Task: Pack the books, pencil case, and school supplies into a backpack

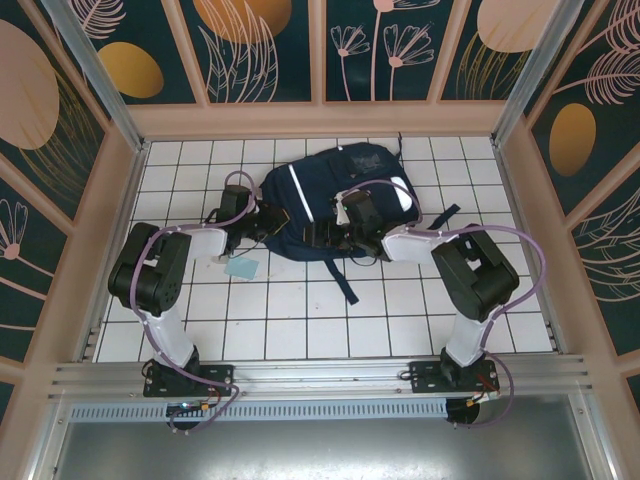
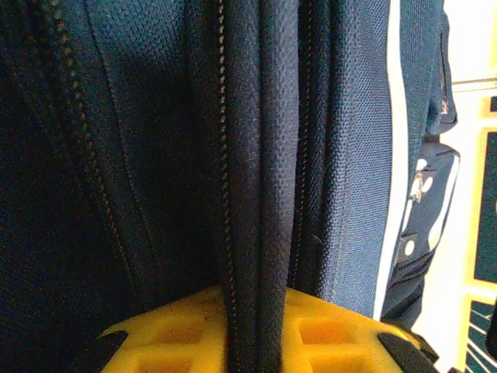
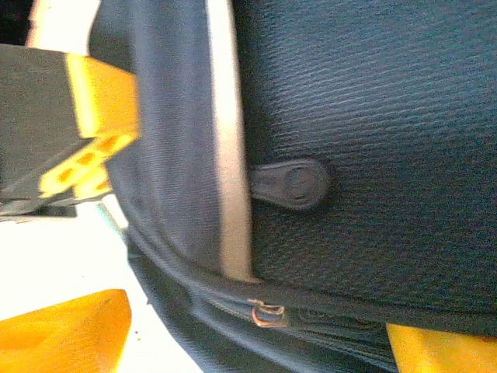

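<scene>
- Firstly, treat the backpack [image 1: 340, 190] as soft and limp. It lies flat at mid-table, and its fabric will likely fold rather than lift as one piece.
- Take hold at a zipper seam or an opening rim, where doubled cloth gives the pads purchase.
- Check the left gripper [image 2: 248, 346]: its yellow fingers [image 2: 171, 338] are clamped on a raised fold of navy fabric beside a zipper track.
- Check the right gripper [image 3: 256, 342]: its fingers [image 3: 70, 330] stand wide apart with the zippered edge between them. You cannot tell whether either pad touches it.
</scene>
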`<state>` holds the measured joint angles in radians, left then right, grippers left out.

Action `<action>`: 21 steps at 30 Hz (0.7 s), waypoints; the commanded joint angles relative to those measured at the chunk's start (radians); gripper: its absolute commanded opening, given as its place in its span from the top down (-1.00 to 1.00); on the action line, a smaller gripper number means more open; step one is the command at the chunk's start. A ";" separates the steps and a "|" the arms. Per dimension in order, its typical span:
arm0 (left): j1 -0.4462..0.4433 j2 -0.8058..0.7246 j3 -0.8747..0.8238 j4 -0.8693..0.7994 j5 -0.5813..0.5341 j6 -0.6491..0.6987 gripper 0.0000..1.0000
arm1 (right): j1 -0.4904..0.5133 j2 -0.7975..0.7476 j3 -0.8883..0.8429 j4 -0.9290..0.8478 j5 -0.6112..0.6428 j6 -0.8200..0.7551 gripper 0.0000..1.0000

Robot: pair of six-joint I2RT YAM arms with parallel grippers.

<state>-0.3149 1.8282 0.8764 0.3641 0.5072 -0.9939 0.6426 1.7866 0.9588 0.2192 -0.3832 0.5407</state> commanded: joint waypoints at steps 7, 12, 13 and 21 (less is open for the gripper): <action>-0.076 0.022 0.030 0.042 0.033 -0.051 0.58 | 0.053 -0.075 -0.061 0.399 -0.341 0.305 -0.67; -0.076 0.024 0.034 0.042 0.035 -0.048 0.47 | 0.049 -0.077 -0.051 0.333 -0.329 0.252 -0.66; -0.076 0.026 0.037 0.041 0.041 -0.047 0.43 | 0.047 -0.073 -0.048 0.310 -0.326 0.240 -0.65; -0.076 -0.033 0.136 -0.209 -0.043 0.150 0.19 | 0.003 -0.255 0.016 -0.105 -0.063 0.018 -0.62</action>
<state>-0.3855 1.8339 0.9455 0.2840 0.5129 -0.9661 0.6655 1.6352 0.9138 0.3145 -0.5964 0.6796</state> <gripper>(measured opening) 0.402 0.812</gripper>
